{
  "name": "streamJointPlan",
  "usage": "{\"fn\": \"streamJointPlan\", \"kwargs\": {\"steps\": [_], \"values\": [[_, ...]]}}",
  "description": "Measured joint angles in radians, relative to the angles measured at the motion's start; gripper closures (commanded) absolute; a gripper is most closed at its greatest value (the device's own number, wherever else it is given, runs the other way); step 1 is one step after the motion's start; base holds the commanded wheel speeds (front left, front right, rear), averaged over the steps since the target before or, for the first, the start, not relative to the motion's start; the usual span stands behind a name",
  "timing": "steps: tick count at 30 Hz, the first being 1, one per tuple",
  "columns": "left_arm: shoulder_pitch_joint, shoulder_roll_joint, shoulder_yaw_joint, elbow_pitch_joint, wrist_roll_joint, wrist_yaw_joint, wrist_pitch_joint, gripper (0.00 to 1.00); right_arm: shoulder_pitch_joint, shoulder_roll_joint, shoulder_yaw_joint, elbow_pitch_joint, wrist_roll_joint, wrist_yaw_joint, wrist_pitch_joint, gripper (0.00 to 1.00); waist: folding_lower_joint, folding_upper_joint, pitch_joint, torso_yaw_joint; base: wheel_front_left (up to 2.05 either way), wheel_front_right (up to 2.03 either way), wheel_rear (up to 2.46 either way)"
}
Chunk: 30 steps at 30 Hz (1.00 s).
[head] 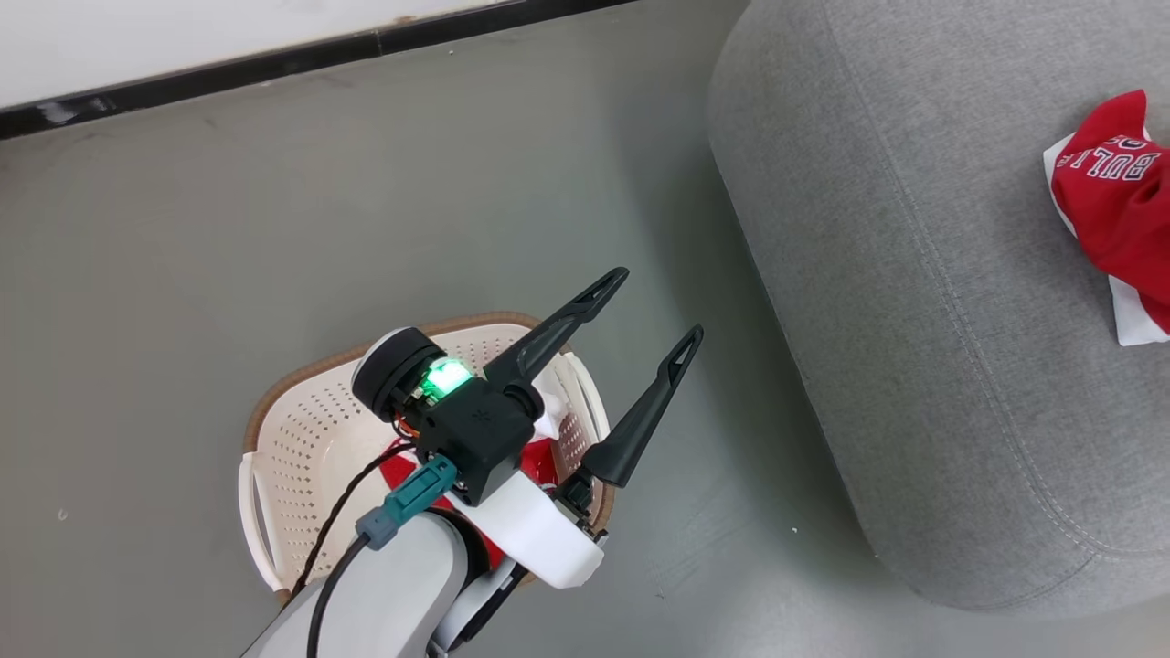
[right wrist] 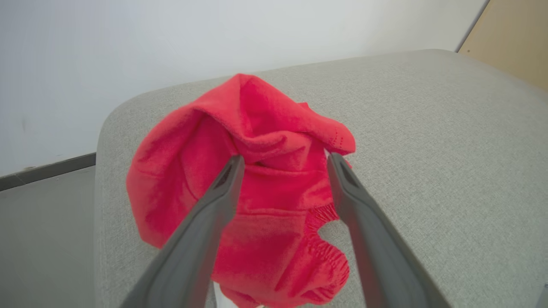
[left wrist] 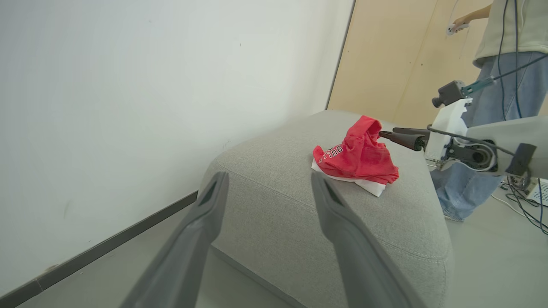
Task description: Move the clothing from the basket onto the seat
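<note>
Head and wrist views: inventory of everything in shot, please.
sofa: one, grey, on floor right of basket.
garment: one, red with white trim, on sofa top.
basket: one, cream with brown rim, on floor.
clothing in basket: count unclear, red, basket bottom, partly hidden.
person: one, jeans and pale top, standing beyond sofa.
cables: several, dark, floor by person.
left gripper: one, dark, open above basket.
right gripper: one, dark, open astride garment.

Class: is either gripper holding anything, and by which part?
Nothing is held. The right gripper is open at the red garment on the sofa; the left gripper is open near the basket.
</note>
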Motion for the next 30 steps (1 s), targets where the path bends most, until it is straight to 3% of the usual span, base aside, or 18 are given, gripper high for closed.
{"fn": "streamJointPlan", "kwargs": {"steps": [15, 23, 30], "values": [[0.005, 0.000, 0.049, 0.043, -0.016, 0.012, -0.030, 0.00, 0.015, -0.029, 0.078, -0.128, -0.018, 0.000, -0.004, 0.00, 0.0000, 0.0000, -0.058, -0.018, 0.00, 0.00, 0.00], [0.036, 0.006, 0.106, 0.061, -0.019, 0.056, -0.044, 0.00, -0.015, -0.021, 0.129, -0.221, -0.054, 0.000, -0.004, 0.00, 0.0000, 0.0000, -0.100, 0.002, 0.00, 0.00, 0.00], [0.075, 0.010, 0.149, 0.069, -0.030, 0.090, -0.052, 0.00, -0.023, 0.022, 0.146, -0.275, -0.062, 0.000, -0.004, 0.00, 0.0000, 0.0000, -0.135, 0.028, 0.00, 0.00, 0.00]]}}
